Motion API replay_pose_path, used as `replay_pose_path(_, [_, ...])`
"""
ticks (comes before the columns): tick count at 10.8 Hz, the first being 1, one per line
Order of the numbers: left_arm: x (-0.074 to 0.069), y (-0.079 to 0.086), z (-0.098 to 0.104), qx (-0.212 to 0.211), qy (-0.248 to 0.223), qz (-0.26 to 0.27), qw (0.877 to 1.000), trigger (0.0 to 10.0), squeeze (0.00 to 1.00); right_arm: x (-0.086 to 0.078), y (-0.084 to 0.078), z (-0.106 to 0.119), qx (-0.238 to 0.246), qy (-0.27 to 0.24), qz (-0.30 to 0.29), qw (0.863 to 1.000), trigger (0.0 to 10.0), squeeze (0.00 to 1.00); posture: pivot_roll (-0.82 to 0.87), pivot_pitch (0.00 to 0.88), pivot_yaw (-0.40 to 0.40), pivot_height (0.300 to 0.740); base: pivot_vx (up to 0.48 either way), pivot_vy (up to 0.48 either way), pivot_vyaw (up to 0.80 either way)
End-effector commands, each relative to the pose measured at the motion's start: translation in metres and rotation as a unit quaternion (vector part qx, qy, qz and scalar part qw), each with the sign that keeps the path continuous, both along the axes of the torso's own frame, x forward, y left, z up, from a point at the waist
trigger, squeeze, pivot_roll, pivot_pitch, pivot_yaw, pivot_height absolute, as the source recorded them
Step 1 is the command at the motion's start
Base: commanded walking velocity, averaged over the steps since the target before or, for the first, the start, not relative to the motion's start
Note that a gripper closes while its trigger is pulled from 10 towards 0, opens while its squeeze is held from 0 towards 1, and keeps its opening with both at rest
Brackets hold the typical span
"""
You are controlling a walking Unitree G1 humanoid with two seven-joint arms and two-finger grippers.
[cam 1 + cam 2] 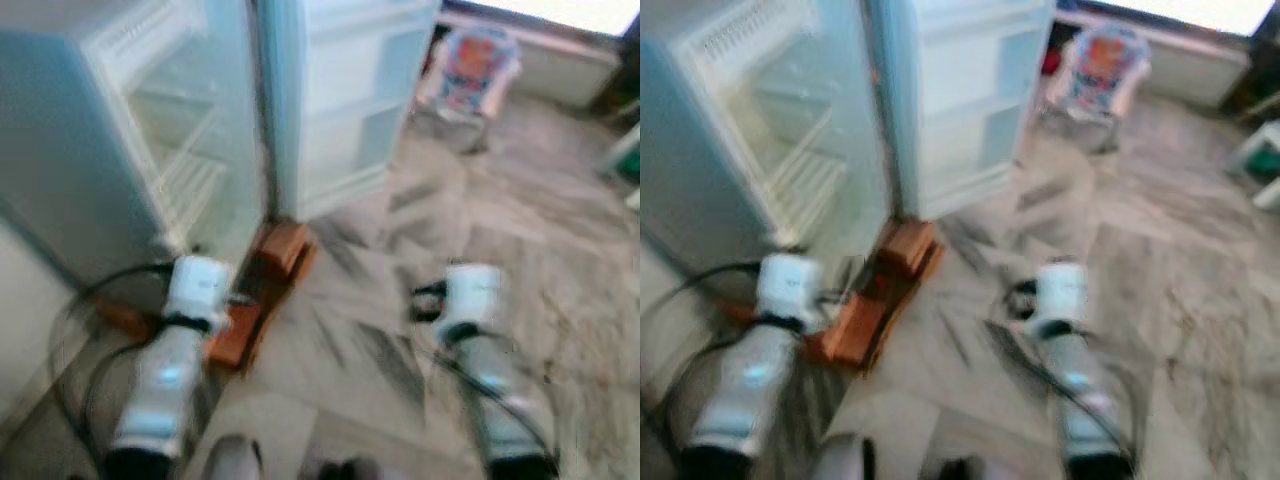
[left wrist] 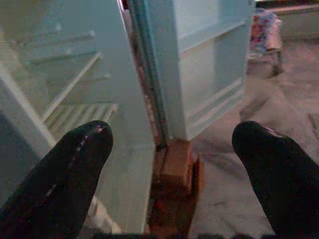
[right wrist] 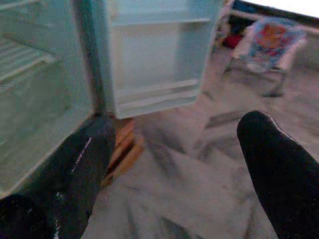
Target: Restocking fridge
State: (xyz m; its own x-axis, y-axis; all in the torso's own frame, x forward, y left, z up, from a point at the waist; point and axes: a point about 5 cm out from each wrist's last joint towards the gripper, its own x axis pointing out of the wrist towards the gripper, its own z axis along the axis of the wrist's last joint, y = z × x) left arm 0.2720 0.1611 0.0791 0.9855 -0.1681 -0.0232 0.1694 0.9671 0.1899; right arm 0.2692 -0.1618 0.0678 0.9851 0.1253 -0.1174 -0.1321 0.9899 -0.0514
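Fridge (image 1: 150, 150) open ahead, beyond both spread, empty fingers (image 2: 60, 179).

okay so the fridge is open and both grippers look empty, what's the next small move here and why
Probably turn away to fetch an item to stock. The fridge stands open, its door swung wide and its wire shelves bare. The left gripper and right gripper are both open and hold nothing, and nothing to stock lies on the floor nearby, so reaching in now would achieve little.

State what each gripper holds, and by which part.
Nothing: the left gripper and right gripper are both open and empty, facing the open fridge.
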Motion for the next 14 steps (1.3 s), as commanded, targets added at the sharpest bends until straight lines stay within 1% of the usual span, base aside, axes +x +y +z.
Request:
replay_pose_path(1, [0.000, -0.012, -0.001, -0.006, 0.003, -0.018, 1.000, 10.0, 0.00, -0.002, -0.012, -0.002, -0.018, 0.004, -0.018, 1.000, 10.0, 0.00, 0.11, 0.091, -0.039, 0.740, 0.296, -0.375, 0.00])
replay_pose_path(2, [0.000, -0.018, 0.000, -0.007, 0.003, -0.023, 1.000, 10.0, 0.00, -0.002, -0.011, 0.003, 0.009, -0.015, -0.016, 1.000, 10.0, 0.00, 0.11, 0.089, -0.041, 0.740, 0.300, -0.371, 0.00])
replay_pose_path(3, [0.000, -0.019, 0.000, -0.008, 0.003, -0.025, 1.000, 10.0, 0.00, -0.001, -0.011, 0.003, 0.007, -0.016, -0.016, 1.000, 10.0, 0.00, 0.11, 0.088, -0.042, 0.740, 0.296, -0.375, 0.00])
replay_pose_path(4, [0.002, -0.019, 0.000, -0.005, 0.002, -0.027, 1.000, 10.0, 0.00, 0.002, -0.012, 0.004, 0.011, -0.013, -0.020, 1.000, 10.0, 0.00, 0.11, 0.082, -0.043, 0.740, 0.292, -0.379, -0.80])
replay_pose_path(7, [0.004, -0.020, 0.002, 0.001, -0.002, -0.028, 1.000, 10.0, 0.00, 0.006, -0.014, 0.005, 0.005, -0.018, -0.027, 0.999, 10.0, 0.00, 0.11, 0.079, -0.047, 0.740, 0.301, -0.369, -0.80])
replay_pose_path(9, [0.007, -0.024, 0.009, 0.017, -0.022, -0.040, 0.999, 10.0, 0.00, 0.011, -0.018, 0.008, 0.001, -0.031, -0.039, 0.999, 10.0, 0.00, 0.11, 0.086, -0.050, 0.740, 0.336, -0.339, -0.80])
replay_pose_path(11, [0.009, -0.022, 0.011, 0.020, -0.026, -0.039, 0.999, 10.0, 0.00, 0.011, -0.017, 0.009, -0.004, -0.036, -0.036, 0.999, 10.0, 0.00, 0.11, 0.091, -0.051, 0.740, 0.345, -0.330, -0.80])
replay_pose_path(12, [0.009, -0.020, 0.010, 0.019, -0.024, -0.036, 0.999, 10.0, 0.00, 0.012, -0.017, 0.009, -0.002, -0.036, -0.037, 0.999, 10.0, 0.00, 0.10, 0.091, -0.049, 0.740, 0.371, -0.296, -0.80])
replay_pose_path(13, [0.009, -0.022, 0.009, 0.006, -0.021, -0.030, 0.999, 10.0, 0.00, 0.012, -0.016, 0.010, -0.001, -0.039, -0.036, 0.999, 10.0, 0.00, 0.10, 0.089, -0.049, 0.740, 0.472, 0.000, -0.80])
replay_pose_path(14, [0.011, -0.024, 0.010, 0.003, -0.021, -0.028, 0.999, 10.0, 0.00, 0.013, -0.015, 0.011, -0.001, -0.040, -0.036, 0.999, 10.0, 0.00, 0.10, 0.089, -0.049, 0.740, 0.480, 0.000, -0.80])
